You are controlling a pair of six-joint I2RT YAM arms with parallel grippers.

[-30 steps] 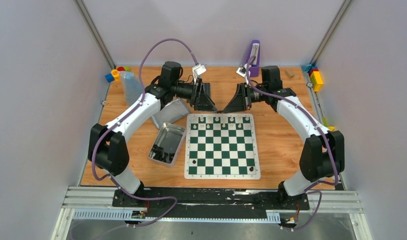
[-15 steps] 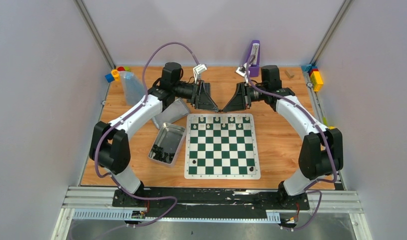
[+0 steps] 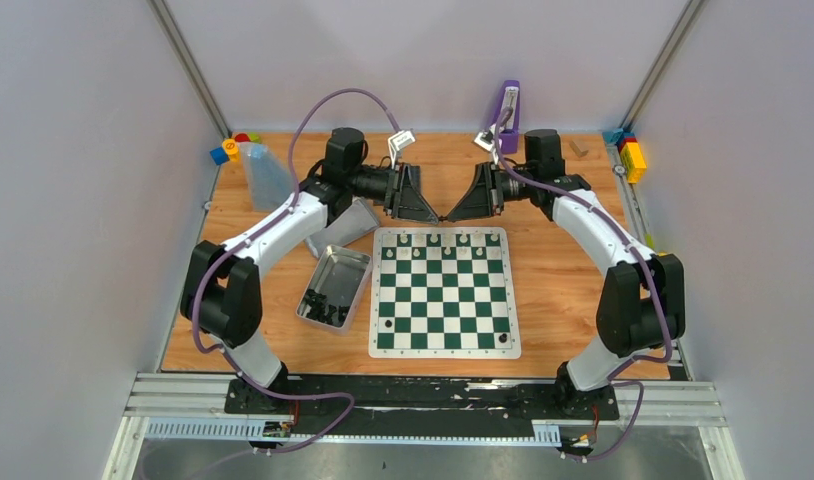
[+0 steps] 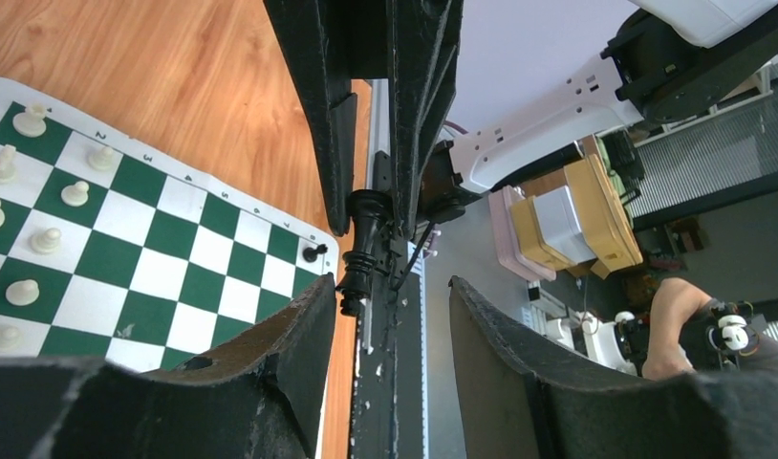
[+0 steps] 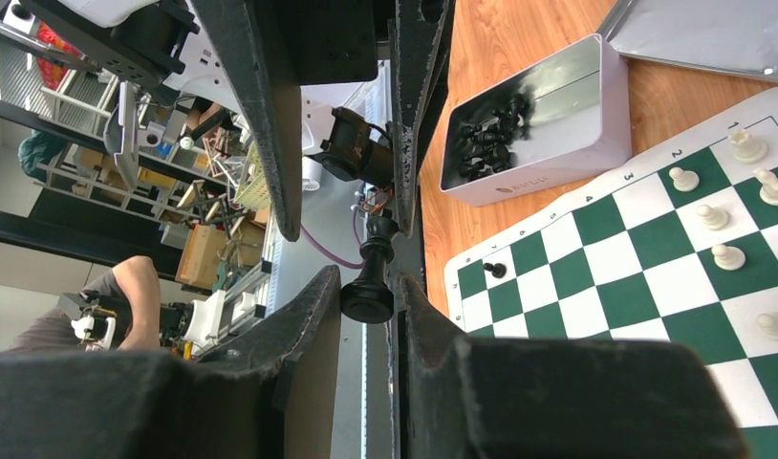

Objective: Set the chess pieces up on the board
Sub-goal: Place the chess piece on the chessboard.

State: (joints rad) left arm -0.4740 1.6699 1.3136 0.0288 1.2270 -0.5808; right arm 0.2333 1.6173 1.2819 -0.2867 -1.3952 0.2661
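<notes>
Both grippers meet tip to tip above the far edge of the board (image 3: 445,300). My right gripper (image 5: 370,279) is shut on the round base of a black chess piece (image 5: 371,277), which lies sideways and points at the left gripper (image 4: 390,284). The left gripper's jaws stand apart around the head of that black piece (image 4: 364,251), which is close to one finger (image 4: 299,325). From above, the left gripper (image 3: 436,217) and right gripper (image 3: 451,217) nearly touch. Several cream-white pieces (image 3: 433,240) stand on the far rows. A black pawn (image 3: 388,324) stands near the board's front left corner.
An open silver tin (image 3: 335,287) with several black pieces sits left of the board, its lid (image 3: 343,225) beyond it. A clear container (image 3: 263,172) and coloured bricks (image 3: 228,148) stand back left. A purple object (image 3: 508,110) and more bricks (image 3: 633,155) are at the back right.
The left gripper's jaws have narrowed around the piece's head. Both grippers have stayed nearly in place. The right gripper keeps its hold.
</notes>
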